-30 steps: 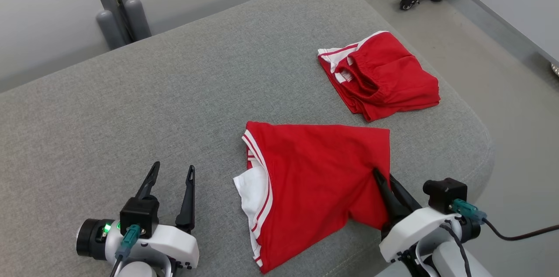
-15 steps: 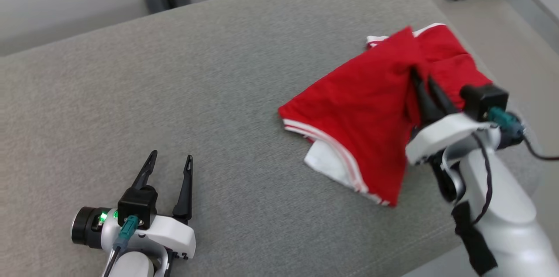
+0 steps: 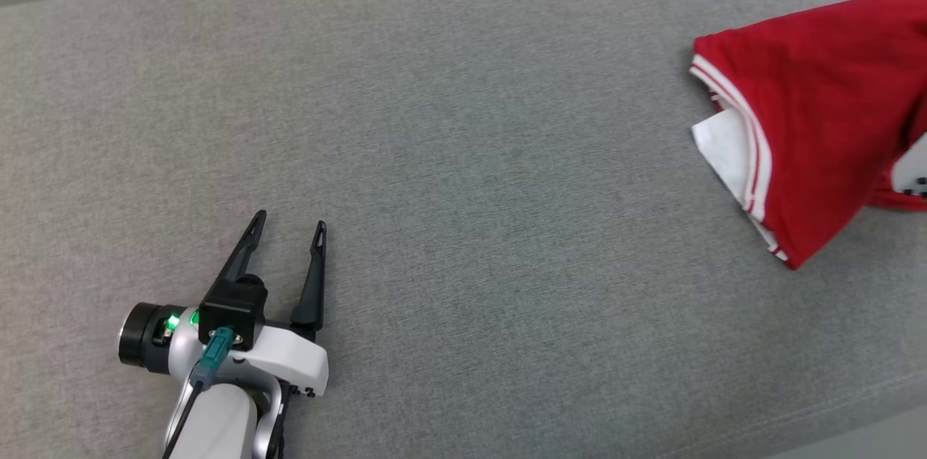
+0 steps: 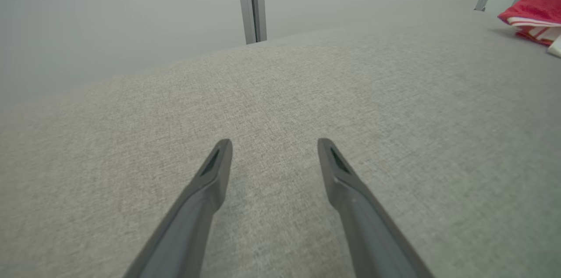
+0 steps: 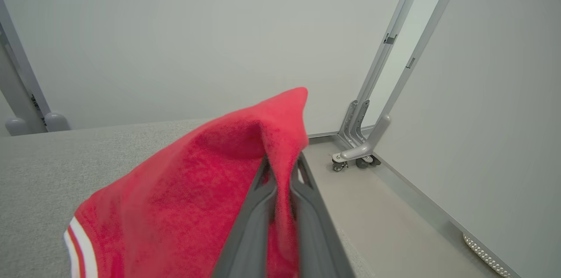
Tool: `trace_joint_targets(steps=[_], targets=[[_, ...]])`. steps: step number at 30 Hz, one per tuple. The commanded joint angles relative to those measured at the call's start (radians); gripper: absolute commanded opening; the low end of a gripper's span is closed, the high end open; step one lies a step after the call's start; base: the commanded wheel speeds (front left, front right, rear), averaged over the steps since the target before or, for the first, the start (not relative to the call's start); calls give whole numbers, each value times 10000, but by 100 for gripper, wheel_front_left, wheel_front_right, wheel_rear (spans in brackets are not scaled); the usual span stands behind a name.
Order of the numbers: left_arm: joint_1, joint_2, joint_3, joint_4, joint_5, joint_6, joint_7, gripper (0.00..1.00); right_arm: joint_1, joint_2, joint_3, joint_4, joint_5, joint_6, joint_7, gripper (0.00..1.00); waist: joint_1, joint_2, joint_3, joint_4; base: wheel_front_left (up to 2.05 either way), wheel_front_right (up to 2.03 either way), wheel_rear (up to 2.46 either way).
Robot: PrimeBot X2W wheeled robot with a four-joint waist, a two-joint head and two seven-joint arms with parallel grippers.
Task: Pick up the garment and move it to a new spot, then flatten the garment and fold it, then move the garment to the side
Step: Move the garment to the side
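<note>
We see the broad grey woven-fabric cushion [image 3: 463, 119] | red cloth garment with white stripes [image 3: 818, 97] at its right end, one corner raised | our right gripper [image 5: 282, 159] clamps that corner | our left gripper [image 3: 290, 219] spread wide, well apart from the garment.

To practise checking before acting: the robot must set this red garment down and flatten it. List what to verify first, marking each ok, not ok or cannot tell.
1. Right gripper shut on the garment: ok.
2. Left gripper open, holding nothing: ok.
3. Garment lying flat: not ok, it hangs bunched from one pinched spot.
4. Garment's lower edge off the cushion: cannot tell.
5. Room on the cushion to spread it: ok.
</note>
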Motion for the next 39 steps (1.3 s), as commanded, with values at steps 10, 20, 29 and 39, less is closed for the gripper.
trace_joint_targets(steps=[10, 20, 29, 39], targets=[[-292, 115, -72, -140, -57, 93, -46, 100, -537, -523, -3079, 309, -2447, -3, -1, 100, 0, -1, 177, 683, 0, 0, 0], [86, -16, -66, -88, -259, 224, -46, 100, -166, 438, -2619, -961, -2660, -3, 1, 100, 0, -1, -536, 882, 0, 0, 0], [482, -84, 108, -71, -455, 371, -46, 100, 1367, 1247, -231, -2332, -1020, -3, 1, 100, 0, -1, -1419, 1234, 0, 0, 0], [1131, -152, 381, -28, -555, 479, -46, 100, 3558, 1552, 1752, -3006, 492, -3, 1, 100, 0, -1, -2293, 1930, 0, 0, 0]])
